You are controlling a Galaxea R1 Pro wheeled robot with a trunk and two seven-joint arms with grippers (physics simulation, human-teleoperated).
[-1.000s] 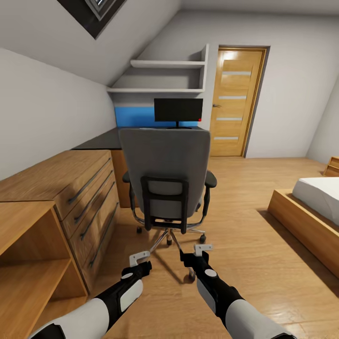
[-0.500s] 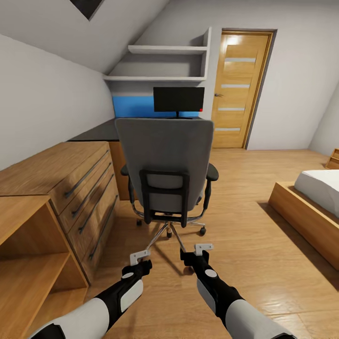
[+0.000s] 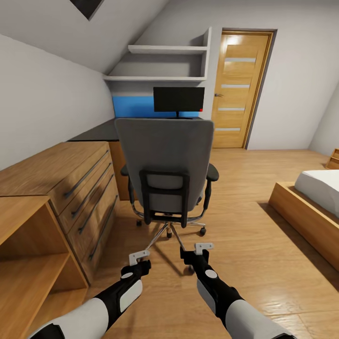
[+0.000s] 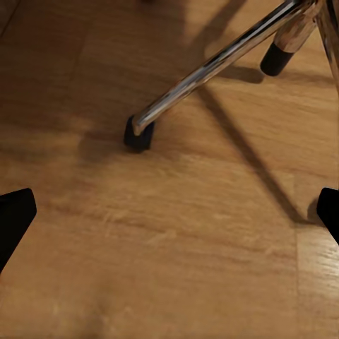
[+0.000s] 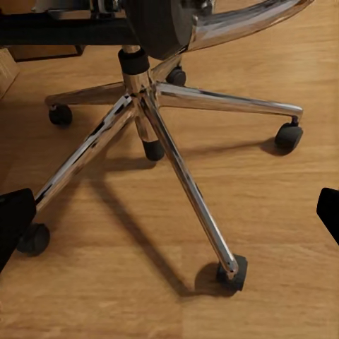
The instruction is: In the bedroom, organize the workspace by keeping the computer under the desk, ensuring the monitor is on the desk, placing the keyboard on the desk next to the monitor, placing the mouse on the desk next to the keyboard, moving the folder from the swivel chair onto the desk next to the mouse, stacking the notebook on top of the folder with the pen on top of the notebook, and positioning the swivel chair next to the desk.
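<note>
The grey swivel chair [image 3: 163,162] stands with its back toward me, in front of the dark desk [image 3: 96,133]. A black monitor [image 3: 178,99] sits on the desk behind the chair. The chair's back hides its seat and anything lying on it. My left gripper [image 3: 139,256] and right gripper [image 3: 203,246] hang low over the floor just short of the chair's chrome base [image 5: 152,106], both open with nothing between their fingers. One chrome leg with a castor [image 4: 139,133] appears in the left wrist view.
A wooden drawer unit [image 3: 70,186] and an open wooden shelf [image 3: 28,263] line the left wall. A bed [image 3: 315,197] stands at the right. A wooden door [image 3: 240,89] is at the back, with white wall shelves [image 3: 165,63] above the desk.
Between one second and half a second ago the camera moved, shifting the whole scene; the chair looms slightly larger. Since then nothing has visibly moved.
</note>
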